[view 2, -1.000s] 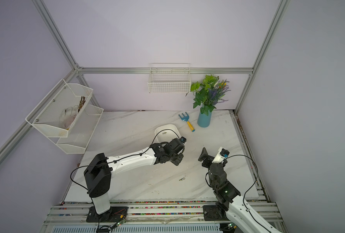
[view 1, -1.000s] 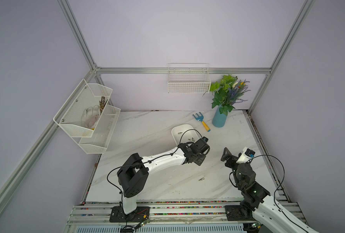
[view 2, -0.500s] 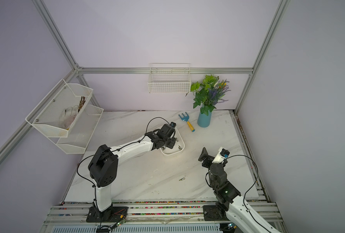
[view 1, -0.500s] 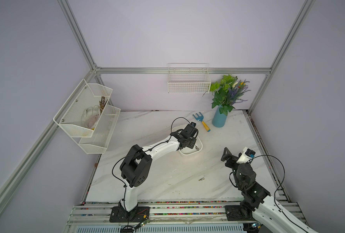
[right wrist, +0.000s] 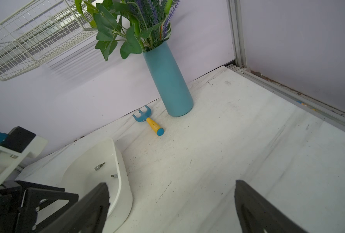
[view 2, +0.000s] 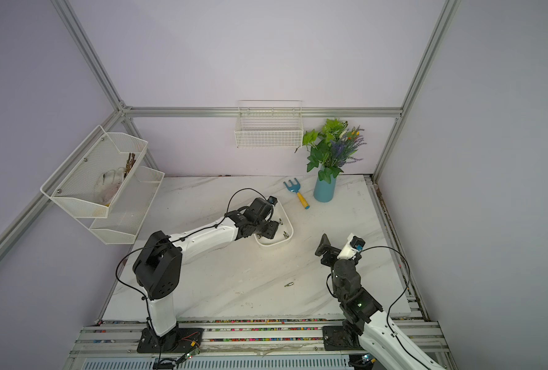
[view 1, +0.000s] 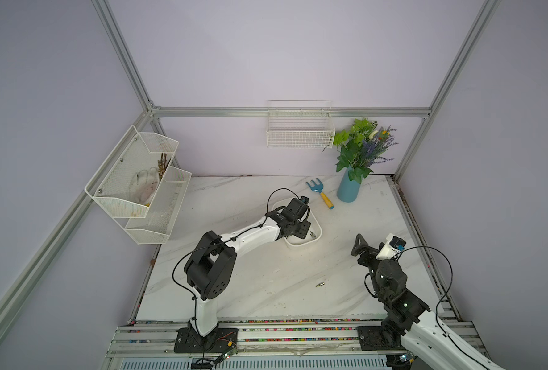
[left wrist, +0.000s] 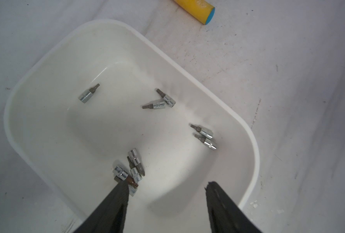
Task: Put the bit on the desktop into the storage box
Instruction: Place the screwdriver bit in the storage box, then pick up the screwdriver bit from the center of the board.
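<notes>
The storage box (view 1: 302,245) is a white tub at mid-table, seen in both top views (view 2: 274,245). My left gripper (left wrist: 167,182) hangs over its near end, open, with nothing between its fingers. Several silver bits (left wrist: 134,167) lie on the box floor, and one with a brown tip (left wrist: 131,182) rests right beside one fingertip (left wrist: 123,186). One bit (view 1: 320,284) lies on the desktop in front of the box, also visible in a top view (view 2: 288,283). My right gripper (right wrist: 171,183) is open and empty above the table's right side, right of the box (right wrist: 125,193).
A blue hand rake with a yellow handle (view 1: 320,193) and a blue vase of plants (view 1: 349,189) stand behind the box. A wire basket (view 1: 300,137) hangs on the back wall. A two-tier mesh rack (view 1: 138,182) sits on the left wall.
My left gripper moved back from in front of the box to over it and opened. A bit now lies in the box at its fingertip. The right arm stayed still.
</notes>
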You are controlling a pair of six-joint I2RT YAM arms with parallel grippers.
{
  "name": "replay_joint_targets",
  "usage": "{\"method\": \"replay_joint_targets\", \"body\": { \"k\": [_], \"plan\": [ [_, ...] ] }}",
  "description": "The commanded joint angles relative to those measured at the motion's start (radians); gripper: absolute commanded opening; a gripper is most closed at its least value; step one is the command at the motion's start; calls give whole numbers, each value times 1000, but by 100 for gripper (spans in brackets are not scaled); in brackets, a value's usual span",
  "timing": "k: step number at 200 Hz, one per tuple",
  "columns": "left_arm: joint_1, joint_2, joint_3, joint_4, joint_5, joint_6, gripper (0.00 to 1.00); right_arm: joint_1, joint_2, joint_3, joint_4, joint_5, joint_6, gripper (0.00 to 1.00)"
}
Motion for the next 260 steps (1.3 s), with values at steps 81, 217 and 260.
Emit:
{"method": "replay_joint_targets", "body": {
  "k": [81, 217, 260],
  "plan": [
    [-229, -194, -123, -1, 250, 115, 76, -3, 0, -5, 17, 10, 5, 100],
    [-363, -35, -166, 19, 153, 85, 62, -3, -83, -16, -31, 93, 30, 100],
    [-377, 5, -167, 18, 129, 77, 56, -4, -84, -16, -33, 95, 30, 100]
  ]
}}
